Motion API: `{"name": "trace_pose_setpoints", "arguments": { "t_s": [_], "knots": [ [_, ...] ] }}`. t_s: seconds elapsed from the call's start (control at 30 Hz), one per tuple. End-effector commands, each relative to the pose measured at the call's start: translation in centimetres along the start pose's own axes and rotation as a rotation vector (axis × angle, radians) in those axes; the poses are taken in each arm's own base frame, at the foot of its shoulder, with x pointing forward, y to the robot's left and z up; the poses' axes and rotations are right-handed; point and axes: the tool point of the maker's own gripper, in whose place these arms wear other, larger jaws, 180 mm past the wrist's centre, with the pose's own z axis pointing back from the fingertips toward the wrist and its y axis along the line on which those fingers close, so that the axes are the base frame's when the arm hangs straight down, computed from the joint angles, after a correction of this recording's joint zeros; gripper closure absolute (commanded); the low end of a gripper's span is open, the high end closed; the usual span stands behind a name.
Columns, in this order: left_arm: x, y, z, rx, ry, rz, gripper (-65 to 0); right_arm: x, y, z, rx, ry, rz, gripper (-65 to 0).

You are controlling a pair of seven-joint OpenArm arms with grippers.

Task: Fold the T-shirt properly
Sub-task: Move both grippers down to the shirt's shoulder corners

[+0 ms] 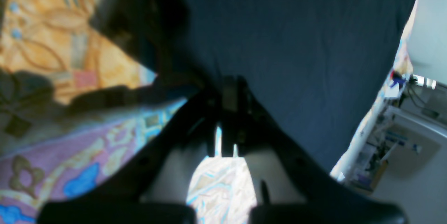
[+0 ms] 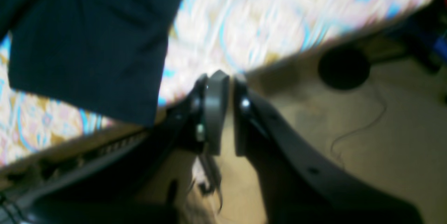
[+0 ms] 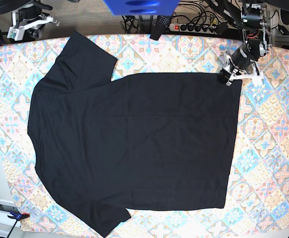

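Base view is showing the T-shirt (image 3: 134,144), plain black and short-sleeved, lying spread flat across the patterned tablecloth (image 3: 273,148) and filling most of the frame, its sleeves pointing to the upper left and lower left and its straight hem running down the right side. At the upper right of that frame, the left gripper (image 3: 227,77) is sitting at the hem's top corner, on the edge of the cloth.

Left wrist view is bringing that corner close: the left gripper (image 1: 228,94) is appearing clenched on the dark fabric, which is filling the upper centre of the blurred frame, though the blur is making the pinch hard to confirm.

Right wrist view is showing what the overhead camera is missing: the right gripper (image 2: 230,87), jaws drawn nearly together and gripping nothing, is hanging past the table edge over the floor (image 2: 366,140), beside a sleeve of the T-shirt (image 2: 87,42) at the upper left.
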Motion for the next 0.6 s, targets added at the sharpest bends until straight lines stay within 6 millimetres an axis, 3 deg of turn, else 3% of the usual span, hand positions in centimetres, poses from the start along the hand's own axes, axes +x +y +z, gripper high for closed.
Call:
{"name": "trace_pose_setpoints", "arguments": {
  "t_s": [0.0, 0.27, 0.57],
  "knots": [
    [0.5, -0.7, 0.3, -0.023, -0.003, -0.011, 0.0, 1.2, 0.2, -0.1, 0.009, -0.034, 0.007, -9.9],
    [-0.2, 0.9, 1.0, 0.010, 0.008, -0.006, 0.0, 2.0, 1.8, -2.1, 0.046, 0.022, -0.010, -17.5],
    [-0.6, 1.5, 1.3, 0.023, 0.016, -0.002, 0.0, 3.8, 4.1, -4.2, 0.096, 0.071, -0.022, -31.1]
  ]
}}
